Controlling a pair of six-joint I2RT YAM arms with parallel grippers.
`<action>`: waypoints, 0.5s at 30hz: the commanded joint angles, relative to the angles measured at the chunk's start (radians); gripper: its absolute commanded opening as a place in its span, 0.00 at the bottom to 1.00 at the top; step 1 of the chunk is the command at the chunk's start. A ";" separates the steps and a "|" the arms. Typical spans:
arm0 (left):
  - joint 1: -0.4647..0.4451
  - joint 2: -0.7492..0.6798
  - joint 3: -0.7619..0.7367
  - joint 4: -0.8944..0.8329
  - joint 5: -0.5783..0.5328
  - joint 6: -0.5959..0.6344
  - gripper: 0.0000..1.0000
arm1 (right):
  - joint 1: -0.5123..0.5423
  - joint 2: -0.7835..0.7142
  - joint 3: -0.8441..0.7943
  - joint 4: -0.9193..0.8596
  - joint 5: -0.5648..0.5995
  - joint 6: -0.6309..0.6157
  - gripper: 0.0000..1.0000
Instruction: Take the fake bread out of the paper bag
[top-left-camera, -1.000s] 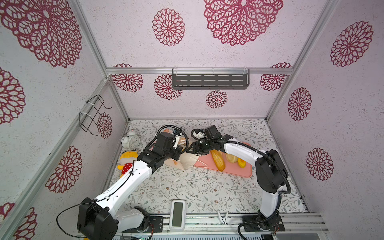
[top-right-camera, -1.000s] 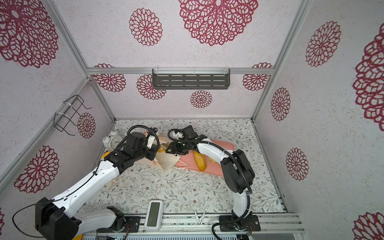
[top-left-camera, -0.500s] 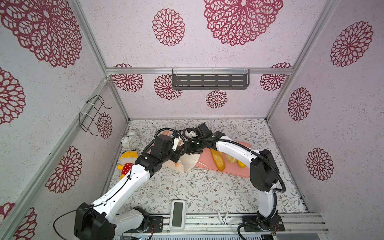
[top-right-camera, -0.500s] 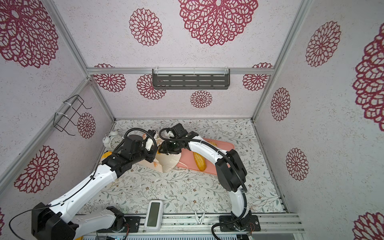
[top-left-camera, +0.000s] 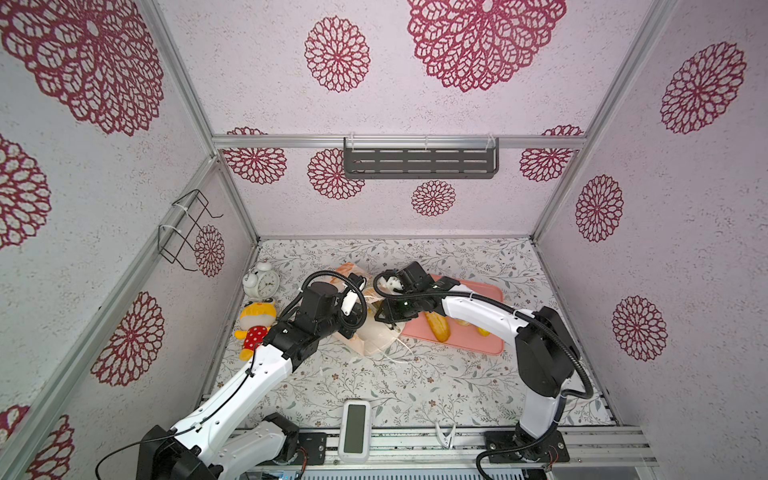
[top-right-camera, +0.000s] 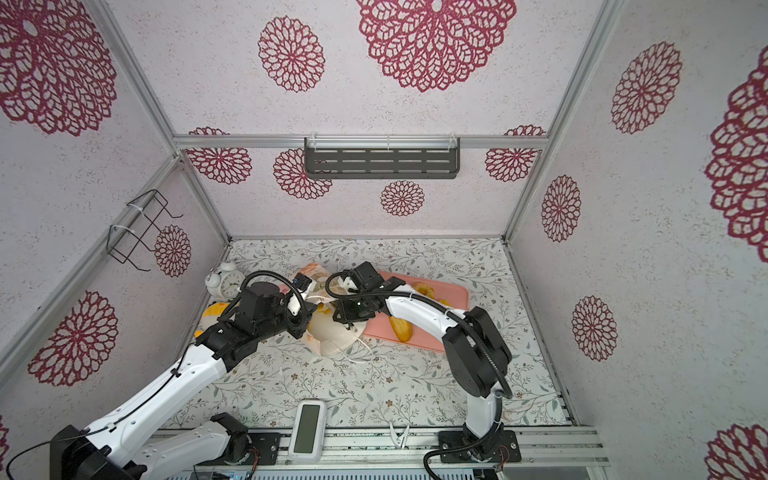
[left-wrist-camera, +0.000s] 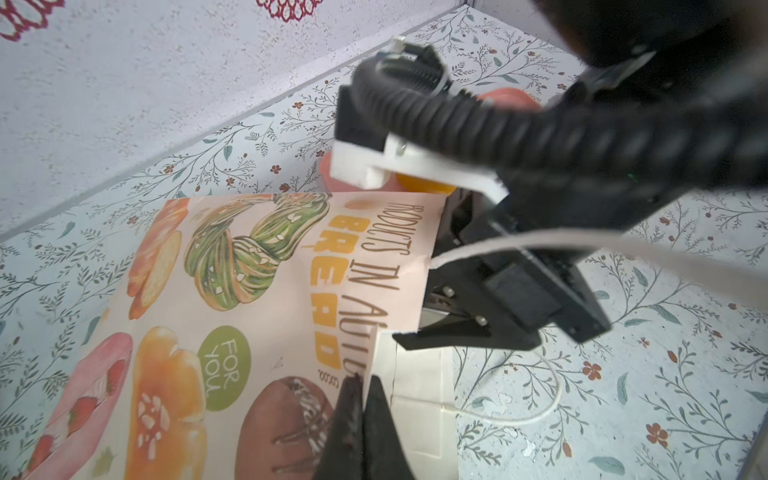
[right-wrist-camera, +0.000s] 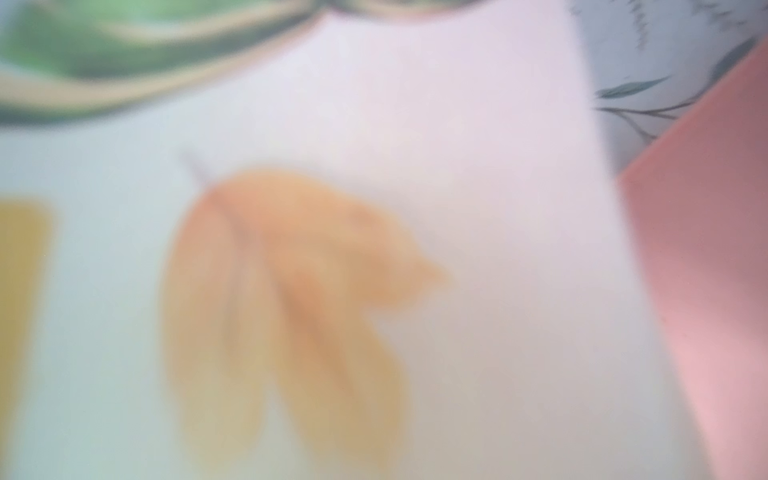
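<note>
While the left gripper (left-wrist-camera: 362, 395) is pinched shut on the rim of the cream-white, bakery-printed paper bag (left-wrist-camera: 249, 291) lying on its side, the right gripper (left-wrist-camera: 432, 322) reaches into the bag's mouth, its jaws partly open. A long, glossy golden-brown toy loaf (top-left-camera: 438, 326) and smaller yellow-orange toy breads (top-left-camera: 482, 331) lie on the flat pink tray (top-left-camera: 478, 347) just beside the bag.

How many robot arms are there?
2. The left arm reaches in from the near left, jaws shut on the bag edge. The right arm reaches in from the near right, over the tray, to the bag's mouth.
</note>
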 joint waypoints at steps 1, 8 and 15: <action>-0.004 0.037 0.039 0.014 -0.030 -0.011 0.00 | -0.035 -0.099 -0.082 0.128 -0.009 0.042 0.13; -0.003 0.138 0.129 -0.041 -0.123 -0.071 0.00 | -0.039 -0.159 -0.187 0.185 -0.034 0.087 0.00; -0.002 0.197 0.183 -0.073 -0.155 -0.126 0.00 | -0.037 -0.243 -0.288 0.258 -0.003 0.133 0.00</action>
